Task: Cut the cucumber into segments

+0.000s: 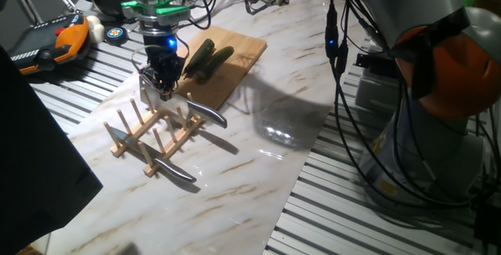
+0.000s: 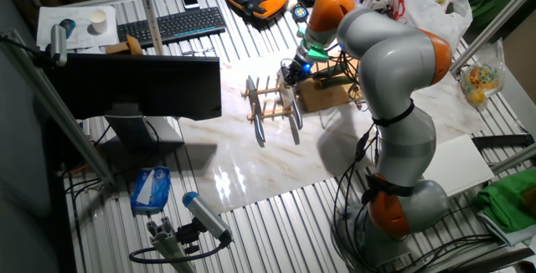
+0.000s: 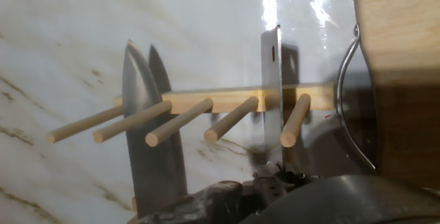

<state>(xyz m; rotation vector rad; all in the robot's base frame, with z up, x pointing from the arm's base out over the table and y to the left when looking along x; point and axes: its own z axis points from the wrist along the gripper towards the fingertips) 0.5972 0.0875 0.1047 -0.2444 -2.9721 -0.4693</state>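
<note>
A wooden rack (image 1: 153,138) with upright pegs stands on the marble table (image 1: 258,169), at the left centre of one fixed view, and it holds two knives between its pegs so their handles are free to grasp: one knife (image 1: 156,159) lies low and toward the lower left, a second knife (image 1: 205,113) sits at the rack's upper right end. The gripper (image 1: 165,91) hangs over that upper end, pointing down. In the hand view a narrow blade (image 3: 272,93) runs straight up from between the fingers at the bottom edge, which suggests the arm is taking this knife, but the fingertips are blurred and dark there, so I cannot tell whether they are closed on it or only set around it. Two cucumbers lie uncut on the board (image 1: 235,63), in the upper centre of the frame, just above and to the right of the gripper, near it but not touching. No segments are cut yet, by the look of it.
</note>
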